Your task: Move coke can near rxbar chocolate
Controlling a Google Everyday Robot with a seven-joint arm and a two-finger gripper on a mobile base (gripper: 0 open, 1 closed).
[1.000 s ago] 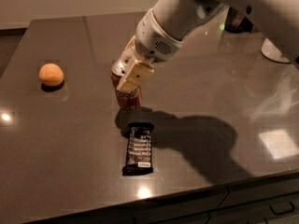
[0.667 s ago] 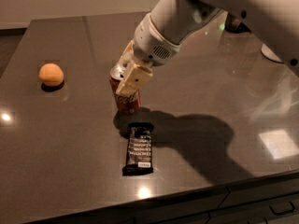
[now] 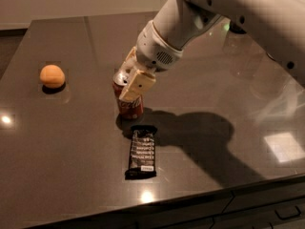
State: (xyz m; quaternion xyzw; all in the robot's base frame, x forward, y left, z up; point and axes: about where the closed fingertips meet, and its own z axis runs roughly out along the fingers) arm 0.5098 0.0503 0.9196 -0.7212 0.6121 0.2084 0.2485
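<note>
The red coke can [image 3: 129, 106] stands upright on the dark table, just behind the far end of the rxbar chocolate [image 3: 142, 151], a flat black bar with white text lying lengthwise toward the front edge. My gripper [image 3: 129, 82] comes down from the upper right and its tan fingers [image 3: 138, 85] are open around the top of the can, hiding its silver lid in part. The can's base rests on or just above the tabletop, a small gap from the bar.
A round orange fruit [image 3: 52, 76] sits at the left of the table [image 3: 71, 142]. The table's front edge runs along the bottom, with drawers [image 3: 267, 209] below. My arm casts a shadow at centre right.
The gripper with the can has lowered slightly; the arm has swung a little. The bar and the orange have not moved.
</note>
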